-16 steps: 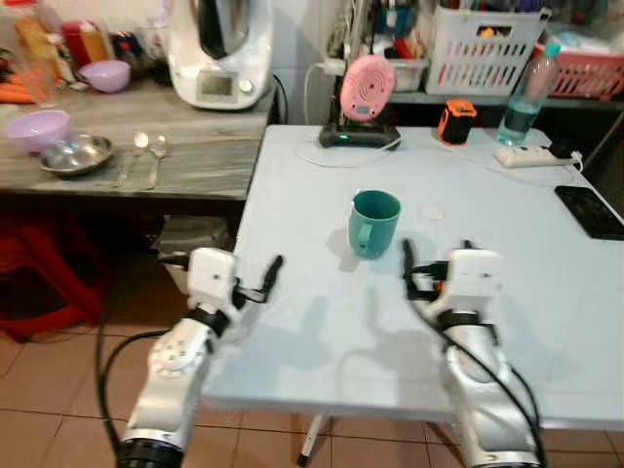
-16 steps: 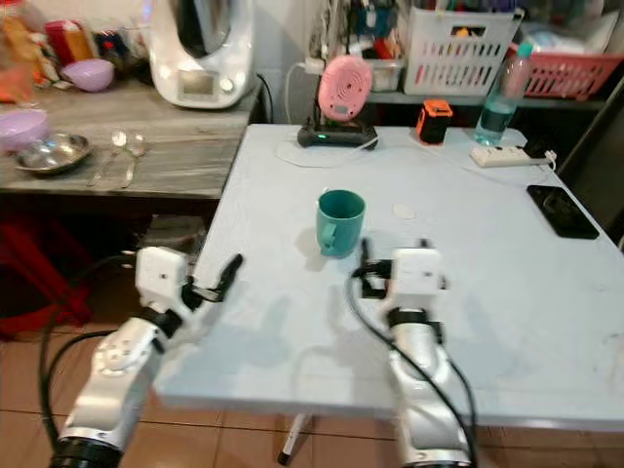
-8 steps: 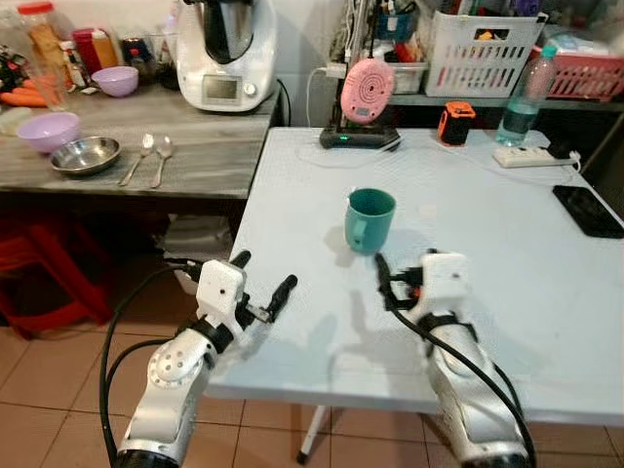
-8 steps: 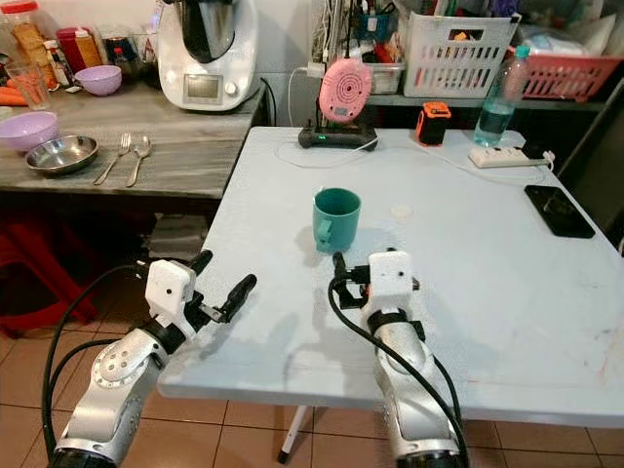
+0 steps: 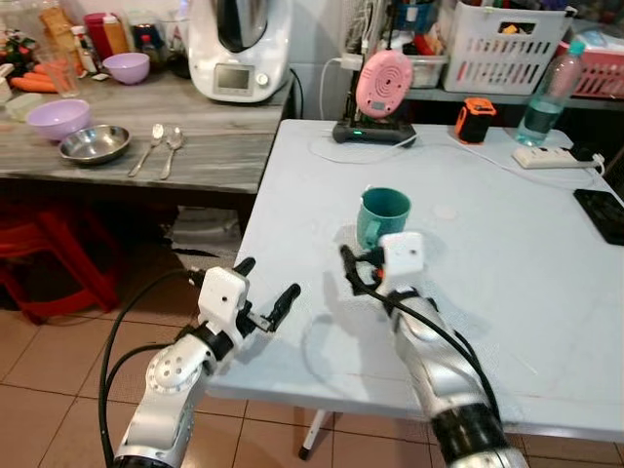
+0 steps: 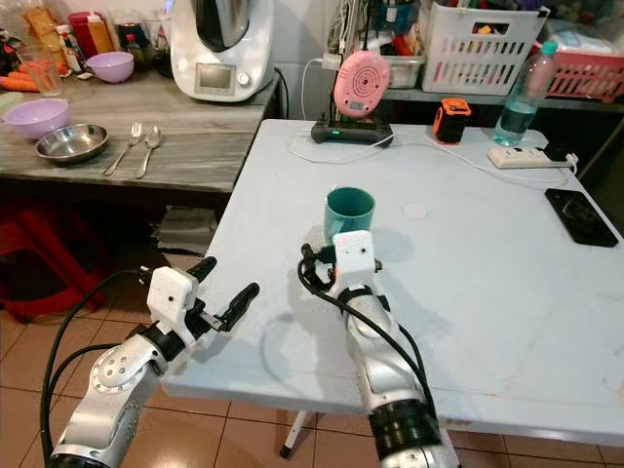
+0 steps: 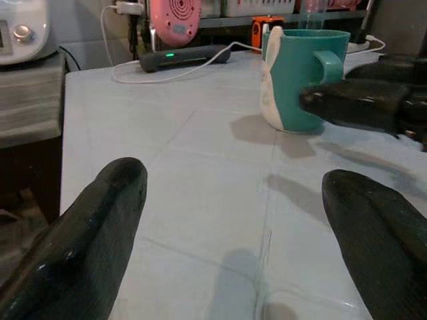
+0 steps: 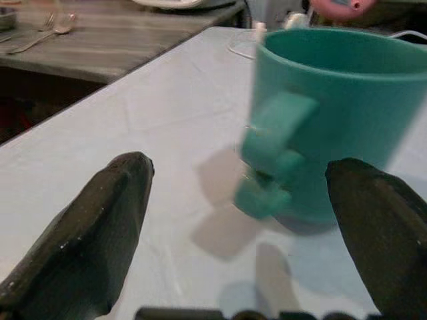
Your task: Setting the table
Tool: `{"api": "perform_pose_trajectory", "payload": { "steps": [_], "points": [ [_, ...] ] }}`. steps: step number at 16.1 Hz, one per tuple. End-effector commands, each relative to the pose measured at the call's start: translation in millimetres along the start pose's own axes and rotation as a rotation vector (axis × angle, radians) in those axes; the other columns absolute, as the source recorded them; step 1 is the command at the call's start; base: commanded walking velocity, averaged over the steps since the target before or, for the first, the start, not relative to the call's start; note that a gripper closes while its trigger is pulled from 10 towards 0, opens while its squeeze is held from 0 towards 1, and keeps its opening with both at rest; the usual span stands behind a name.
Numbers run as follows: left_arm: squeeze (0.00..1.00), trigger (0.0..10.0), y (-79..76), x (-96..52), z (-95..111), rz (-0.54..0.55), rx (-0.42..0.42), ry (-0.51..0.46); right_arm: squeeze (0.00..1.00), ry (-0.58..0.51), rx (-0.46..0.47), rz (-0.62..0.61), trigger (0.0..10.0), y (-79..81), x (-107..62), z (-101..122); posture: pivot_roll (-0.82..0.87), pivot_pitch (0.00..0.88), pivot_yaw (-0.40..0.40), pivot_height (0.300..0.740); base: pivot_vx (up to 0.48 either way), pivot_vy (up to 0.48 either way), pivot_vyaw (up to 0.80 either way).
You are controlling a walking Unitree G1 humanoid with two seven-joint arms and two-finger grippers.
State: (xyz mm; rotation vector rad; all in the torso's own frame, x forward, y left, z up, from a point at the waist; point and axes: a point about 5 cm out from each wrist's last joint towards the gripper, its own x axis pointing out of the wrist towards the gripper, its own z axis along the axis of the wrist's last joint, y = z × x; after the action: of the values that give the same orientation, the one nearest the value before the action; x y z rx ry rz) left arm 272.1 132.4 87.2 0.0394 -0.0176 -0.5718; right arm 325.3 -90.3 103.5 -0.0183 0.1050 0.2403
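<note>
On the white bench (image 5: 507,292), head views: teal mug (image 5: 382,217) upright near mid-bench, handle turned toward the robot. Right gripper (image 5: 357,269) directly in front of mug, jaws spread, not touching it. Left gripper (image 5: 266,285) at the bench's left edge, jaws spread, well apart from mug. Mug appears empty from this angle. Side counter (image 5: 205,156) at left: steel bowl (image 5: 94,143), purple bowl (image 5: 58,118), fork and spoon (image 5: 163,144), contents of bowls can't be made out. White basket (image 5: 503,44) on the back shelf, contents unclear. Versus 0.5 s back: right gripper closer to mug, now overlapping its lower edge in frame; mug itself unmoved on the bench.

Left wrist: jaws wide apart, mug (image 7: 298,79) ahead between them, right gripper's black finger (image 7: 353,107) alongside its handle.

Right wrist: jaws spread, mug (image 8: 333,120) close ahead, between the two fingers, handle (image 8: 275,153) facing camera, blurred. No contact visible.
</note>
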Motion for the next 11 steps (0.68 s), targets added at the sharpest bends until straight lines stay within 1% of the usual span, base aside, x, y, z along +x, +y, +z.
{"api": "perform_pose_trajectory", "payload": {
  "steps": [1,3,4,6,8,11],
  "points": [
    [0.0,10.0,-3.2,0.7,3.1,-0.024,0.009,-0.008,0.0,-0.007,-0.006,0.006,10.0,4.0,7.8,5.1,0.02,0.0,-0.007,0.74,0.0,0.0,0.0],
    [0.0,10.0,-5.2,0.6,3.6,-0.035,0.004,-0.013,0.0,-0.021,-0.026,-0.047,10.0,-0.6,14.6,11.8,0.02,0.0,-0.009,0.74,0.0,0.0,0.0],
    [0.0,10.0,-6.9,-0.2,4.4,-0.045,-0.004,-0.019,0.0,-0.035,-0.032,-0.101,10.0,-9.1,16.9,15.9,0.02,0.0,-0.009,0.74,0.0,0.0,0.0],
    [0.0,10.0,-9.6,0.3,5.0,-0.076,-0.027,-0.028,0.0,-0.059,-0.046,-0.153,10.0,-19.6,16.7,19.4,0.02,0.0,-0.009,0.74,0.0,0.0,0.0],
    [0.0,10.0,-12.8,1.1,7.0,-0.104,-0.048,-0.043,0.0,-0.072,-0.054,-0.189,10.0,-26.6,14.7,20.7,0.0,0.005,-0.008,0.74,0.0,0.0,0.0],
    [0.0,10.0,-14.9,2.4,8.0,-0.122,-0.058,-0.048,0.0,-0.076,-0.062,-0.228,10.0,-35.0,11.9,18.9,0.0,0.005,-0.007,0.74,0.0,0.0,0.0]
  ]
}}
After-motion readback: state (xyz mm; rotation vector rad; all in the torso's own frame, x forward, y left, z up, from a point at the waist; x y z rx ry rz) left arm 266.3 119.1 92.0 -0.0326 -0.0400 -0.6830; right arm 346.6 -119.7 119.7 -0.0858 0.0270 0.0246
